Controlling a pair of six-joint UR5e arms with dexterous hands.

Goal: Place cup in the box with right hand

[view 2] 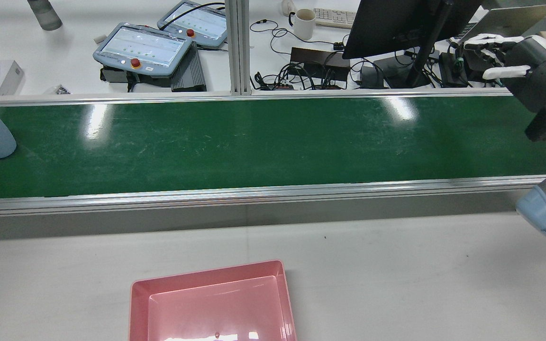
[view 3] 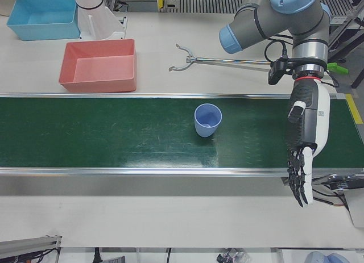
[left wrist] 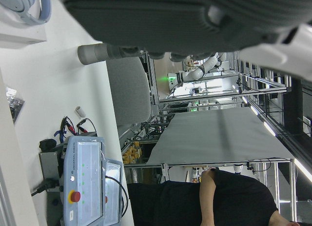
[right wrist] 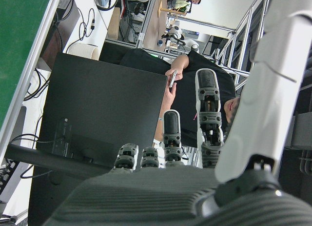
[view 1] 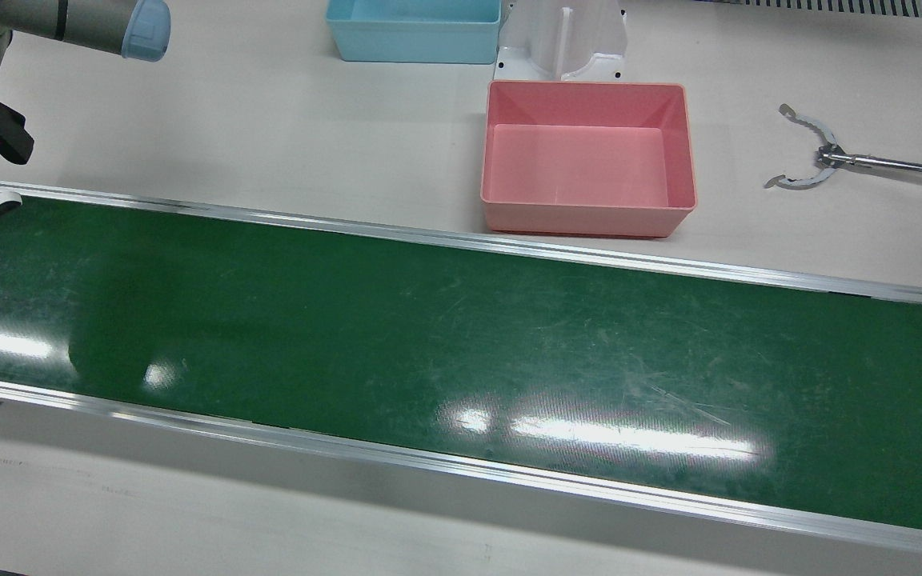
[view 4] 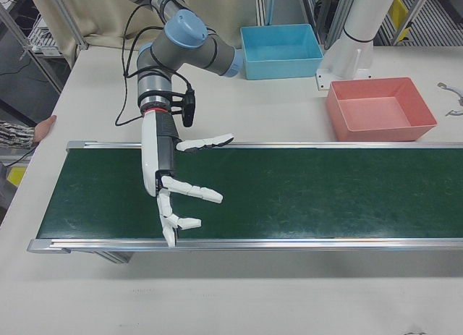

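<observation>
The fingers of the right hand are spread wide and hold nothing, white and splayed over the green conveyor belt near its end that lies farthest from the pink box. The hand hangs from its arm above the belt, palm side turned along the belt toward the box's end. The left hand hangs over the opposite end of the belt, fingers pointing down past the belt's front rail, lying nearly straight and side by side, holding nothing.

The blue cup stands upright on the belt, mouth up, well apart from both hands; it lies between the left hand and the stretch of belt in front of the pink box. The pink box sits on the table just behind the belt's rear rail and holds nothing. A blue box sits farther back from the belt, beside a white pedestal. A metal reaching tool lies on the table behind the belt, its claw pointing toward the pink box.
</observation>
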